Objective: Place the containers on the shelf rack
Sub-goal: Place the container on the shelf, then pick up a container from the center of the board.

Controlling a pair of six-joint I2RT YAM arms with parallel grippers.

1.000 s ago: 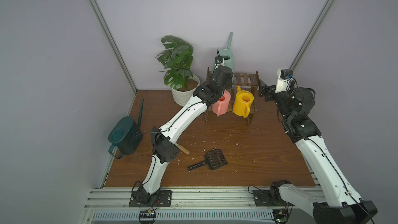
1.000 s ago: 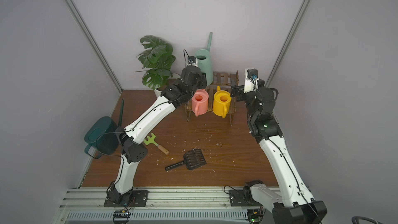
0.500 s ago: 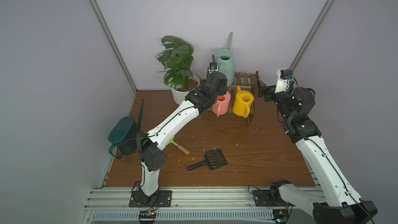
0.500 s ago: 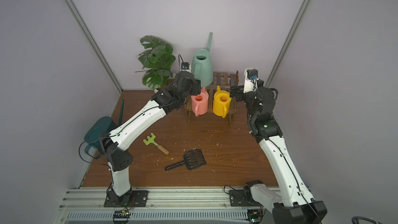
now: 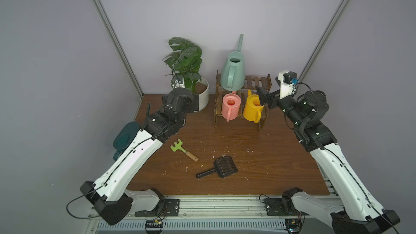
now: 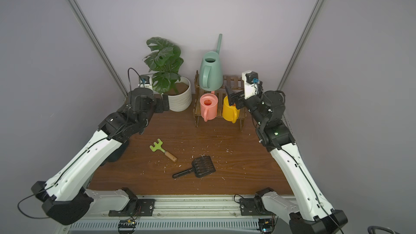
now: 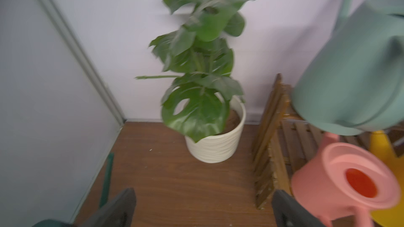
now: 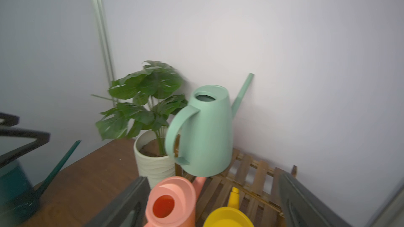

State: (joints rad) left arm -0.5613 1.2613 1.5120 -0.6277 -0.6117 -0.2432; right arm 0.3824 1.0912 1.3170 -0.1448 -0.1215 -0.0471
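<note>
Sage-green can tops the shelf rack at the back edge of the table, pink can and yellow can on the tier below. Teal can sits by the left edge. Left gripper and right gripper both gape, empty.

The left arm and the right arm are built of long white shells joined by bulky black housings. Small round holes are seen along the white links, and a thin black cable is run down each. The left end effector is fitted with dark fingers. A white camera block with a blue plug is carried at the right wrist.
</note>
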